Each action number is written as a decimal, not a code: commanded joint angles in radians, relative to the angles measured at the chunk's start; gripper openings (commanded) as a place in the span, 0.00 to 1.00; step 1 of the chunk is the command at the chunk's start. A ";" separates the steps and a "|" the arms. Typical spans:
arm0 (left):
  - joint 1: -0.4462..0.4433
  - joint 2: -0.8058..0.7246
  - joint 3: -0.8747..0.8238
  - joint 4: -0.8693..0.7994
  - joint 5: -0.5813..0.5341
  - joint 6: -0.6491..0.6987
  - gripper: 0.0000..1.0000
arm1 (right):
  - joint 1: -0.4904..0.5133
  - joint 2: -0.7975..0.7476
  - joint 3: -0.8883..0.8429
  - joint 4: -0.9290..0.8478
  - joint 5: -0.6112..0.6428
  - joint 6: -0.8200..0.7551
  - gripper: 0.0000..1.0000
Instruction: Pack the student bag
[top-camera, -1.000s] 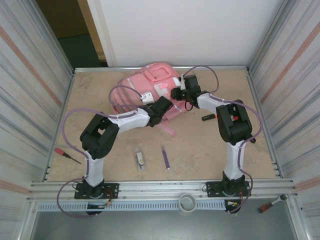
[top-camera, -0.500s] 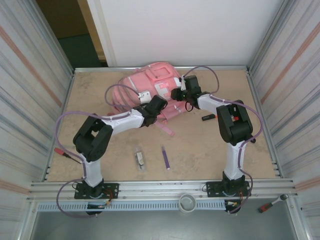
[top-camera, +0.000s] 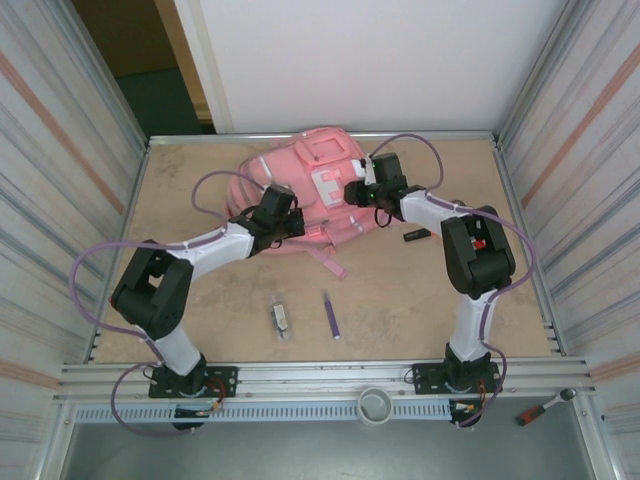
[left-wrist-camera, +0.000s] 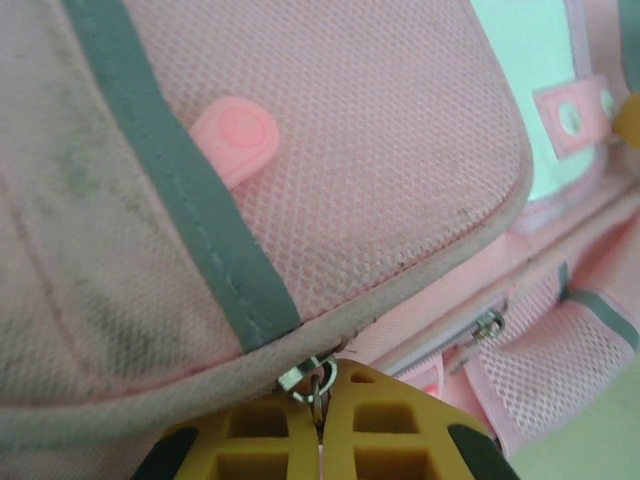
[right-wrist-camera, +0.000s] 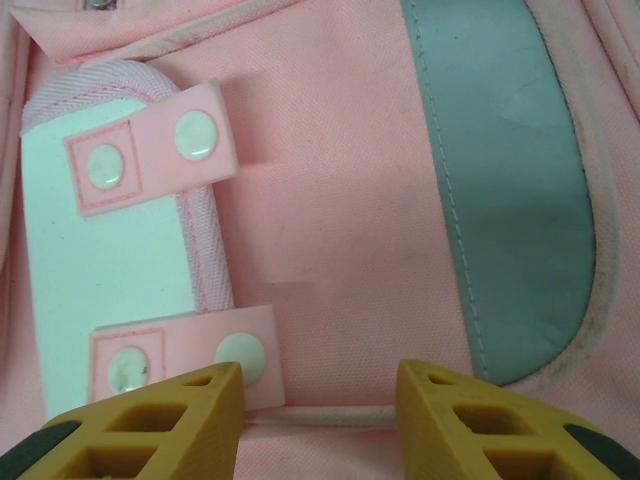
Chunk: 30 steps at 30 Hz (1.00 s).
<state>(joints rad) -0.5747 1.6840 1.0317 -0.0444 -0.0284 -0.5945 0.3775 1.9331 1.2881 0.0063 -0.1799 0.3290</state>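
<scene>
The student bag (top-camera: 322, 172), a pink backpack, lies at the back middle of the table. My left gripper (top-camera: 287, 222) is at its near left edge. In the left wrist view that gripper (left-wrist-camera: 322, 388) is shut on a metal zipper pull (left-wrist-camera: 309, 377) tucked under the bag's piped seam (left-wrist-camera: 400, 290). My right gripper (top-camera: 356, 190) is over the bag's right side. In the right wrist view it (right-wrist-camera: 320, 385) stands open just above the pink fabric (right-wrist-camera: 340, 200), beside a pale patch (right-wrist-camera: 105, 260), with nothing between its fingers.
A purple pen (top-camera: 330, 313) and a small grey item (top-camera: 281, 318) lie on the table's near middle. A small dark and red item (top-camera: 417, 235) lies right of the bag. A pink strap (top-camera: 328, 259) trails toward the front. Striped, curtain-like panels close in both sides.
My left gripper has shut on the zipper pull and swung left along the bag's near edge. The bag shifted slightly. My right gripper stayed over the bag.
</scene>
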 joint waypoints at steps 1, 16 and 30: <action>-0.003 -0.037 -0.018 0.048 0.200 0.053 0.00 | 0.001 -0.063 -0.018 -0.076 -0.012 -0.024 0.43; -0.025 -0.059 -0.026 -0.026 0.111 0.131 0.00 | 0.126 -0.048 0.051 -0.019 -0.182 0.156 0.52; -0.054 -0.055 -0.050 -0.017 0.056 0.161 0.00 | 0.138 0.051 0.089 -0.003 -0.139 0.308 0.53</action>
<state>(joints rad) -0.6167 1.6691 1.0012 -0.0315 0.0341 -0.4660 0.5110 1.9507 1.3453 0.0055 -0.3229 0.5926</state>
